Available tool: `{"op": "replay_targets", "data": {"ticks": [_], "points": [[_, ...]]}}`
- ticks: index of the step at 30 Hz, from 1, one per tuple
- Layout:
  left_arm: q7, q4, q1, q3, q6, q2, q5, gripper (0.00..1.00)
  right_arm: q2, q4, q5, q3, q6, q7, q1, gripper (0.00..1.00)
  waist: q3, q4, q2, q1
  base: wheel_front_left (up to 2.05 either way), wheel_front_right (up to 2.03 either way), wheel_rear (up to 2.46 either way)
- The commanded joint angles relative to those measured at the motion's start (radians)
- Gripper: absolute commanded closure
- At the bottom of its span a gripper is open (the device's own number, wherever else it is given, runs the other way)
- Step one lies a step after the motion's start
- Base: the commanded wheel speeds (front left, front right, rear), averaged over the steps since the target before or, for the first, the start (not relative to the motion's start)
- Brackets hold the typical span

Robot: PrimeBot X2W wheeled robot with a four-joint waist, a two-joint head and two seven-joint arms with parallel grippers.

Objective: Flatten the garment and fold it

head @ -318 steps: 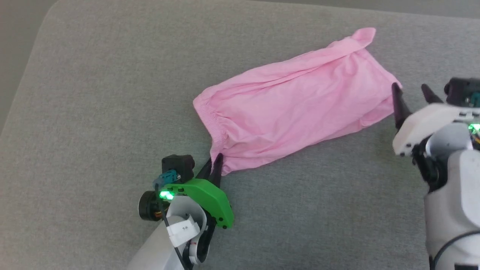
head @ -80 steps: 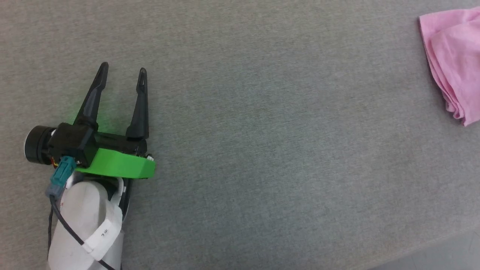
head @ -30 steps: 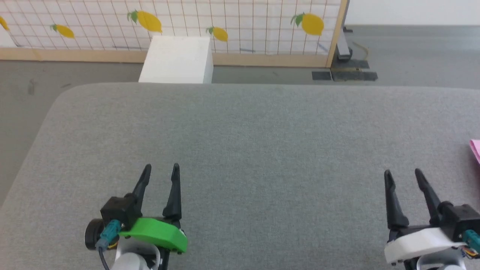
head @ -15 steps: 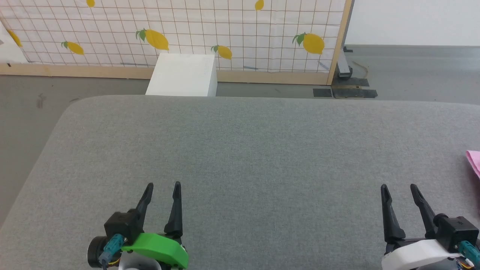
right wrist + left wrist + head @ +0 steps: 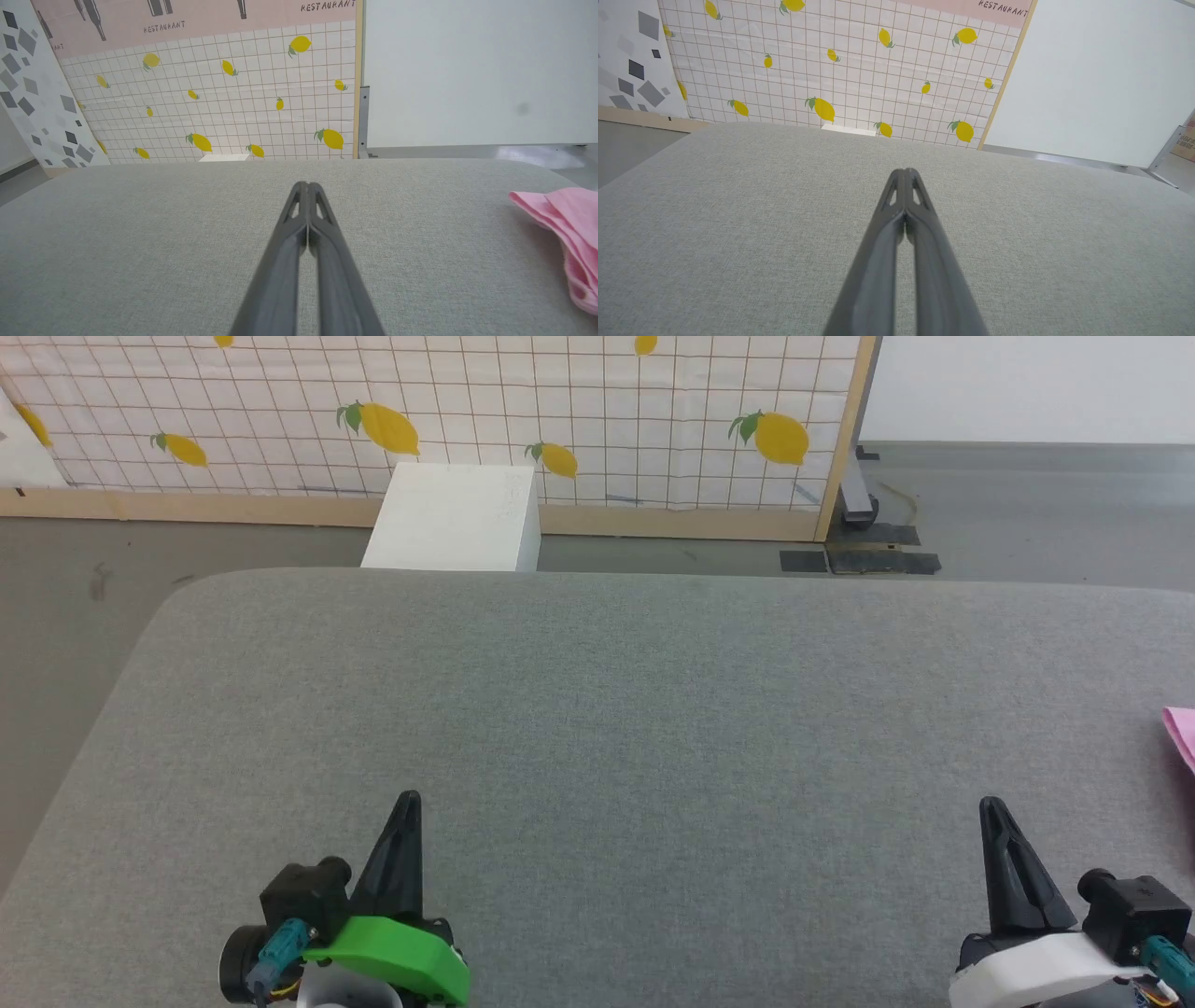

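left tool (image 5: 408, 801) and right tool (image 5: 992, 806) hover clenched and empty over the surface (image 5: 597, 709), the garment (image 5: 558, 217) lies folded near its right edge, well apart, so a careless reach could nudge it off.

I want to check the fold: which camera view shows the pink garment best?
The right wrist view: the garment lies at its right edge, layers visible. The head view catches a small pink corner.
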Motion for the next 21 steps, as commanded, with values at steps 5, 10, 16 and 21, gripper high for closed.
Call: {"op": "replay_targets", "data": {"ticks": [5,10,16,21], "points": [[0.003,-0.002,0.0,0.001,0.001,0.0,0.002,1.0,0.0,-0.001,-0.001,0.001,0.0,0.002,-0.001,1.0,0.0,0.0,0.0,0.0,0.0,0.0,0.0],[0.013,-0.01,0.001,0.005,0.003,0.0,0.012,1.0,0.0,-0.005,-0.006,0.004,0.0,0.01,-0.004,1.0,0.001,-0.001,0.0,0.0,0.0,0.0,0.0],[0.025,-0.019,0.002,0.01,0.007,0.0,0.023,1.0,0.0,-0.01,-0.012,0.009,0.0,0.02,-0.008,1.0,0.003,-0.003,0.0,0.0,0.0,0.0,0.0],[0.036,-0.027,0.002,0.015,0.009,-0.001,0.033,1.0,0.0,-0.014,-0.017,0.012,0.0,0.028,-0.012,1.0,0.004,-0.004,0.0,0.0,0.0,0.0,0.0]]}}
